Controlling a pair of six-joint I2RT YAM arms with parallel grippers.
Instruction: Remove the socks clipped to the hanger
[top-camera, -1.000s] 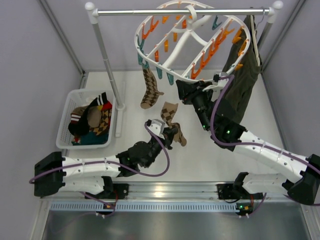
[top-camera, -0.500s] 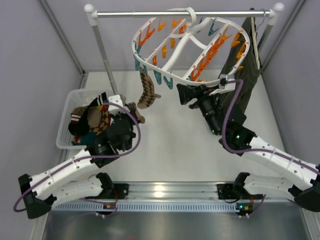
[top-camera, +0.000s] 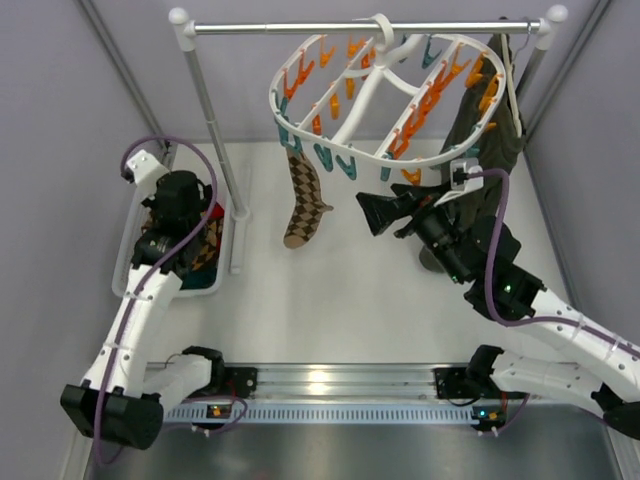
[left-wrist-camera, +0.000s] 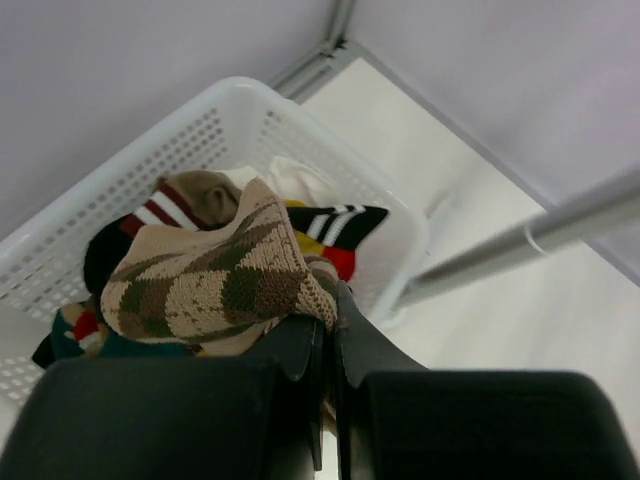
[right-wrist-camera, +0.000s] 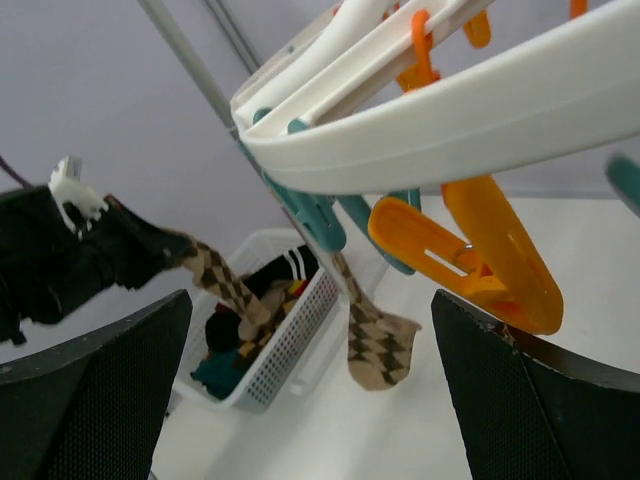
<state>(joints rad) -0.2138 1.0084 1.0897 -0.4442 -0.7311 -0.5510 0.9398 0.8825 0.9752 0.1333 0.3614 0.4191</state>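
Well left of the hanger (top-camera: 440, 155), the left pincer (left-wrist-camera: 325, 330) pinches an argyle sock (left-wrist-camera: 215, 285), likely to drop it into the basket (left-wrist-camera: 300, 130); the right pincer (top-camera: 385, 212) gapes beneath the hanger, ready for the clipped sock (top-camera: 303, 205) on its left rim.

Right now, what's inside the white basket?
The basket holds a heap of socks: striped, black, red and teal bits show. The argyle sock pinched in the left gripper covers the heap's middle; the bottom is hidden.

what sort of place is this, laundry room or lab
Probably a robot test cell staged as a laundry corner: bare grey walls, a metal rail with a peg hanger, a basket of socks.
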